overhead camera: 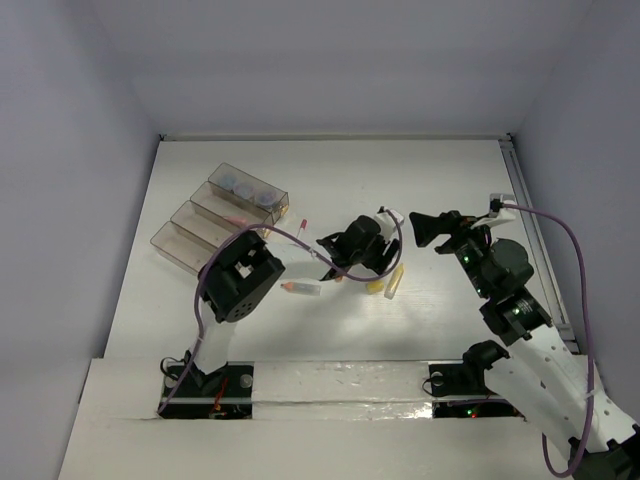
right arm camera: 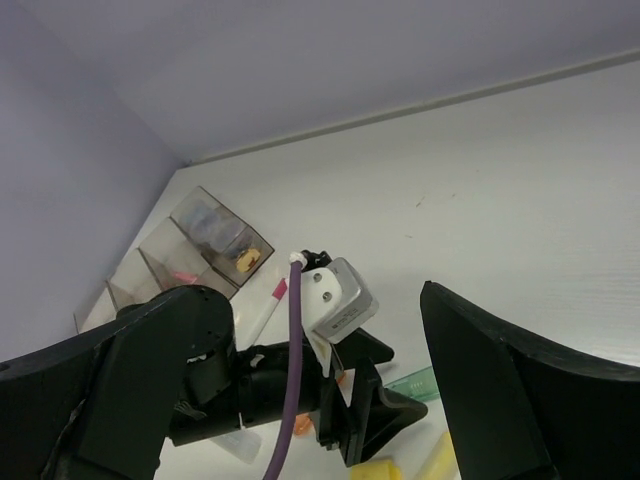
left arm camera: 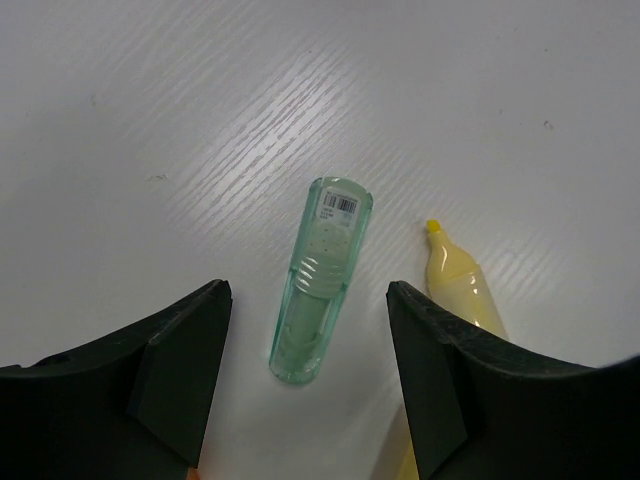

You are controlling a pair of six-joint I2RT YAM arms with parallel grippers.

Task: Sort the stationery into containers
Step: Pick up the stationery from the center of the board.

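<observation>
Top external view: four clear containers point(overhead camera: 220, 215) sit side by side near the far-left corner of the bench point(overhead camera: 450, 170), running diagonally. The one nearest the far edge holds blue-grey discs point(overhead camera: 250, 190), and something pink shows in the next one. Just right of the row a thin pen point(overhead camera: 303, 222) with a red tip lies on the bench. A short white piece point(overhead camera: 300, 288) with an orange-red end lies nearer the front edge.

At mid-bench the left gripper point(overhead camera: 355, 258) points down. In the left wrist view its jaws point(left arm camera: 305, 295) are spread, gripping nothing. The green stick point(left arm camera: 320, 280) lies flat on the bench between the two fingers, apart from both. A yellow stick point(left arm camera: 460, 285) lies just beside the right-hand finger, on its outer side.

Farther toward the right edge, the right gripper point(overhead camera: 418, 228) hangs above the bench. The right wrist view shows its jaws point(right arm camera: 322, 295) wide apart and empty, facing the left gripper and the containers.
</observation>
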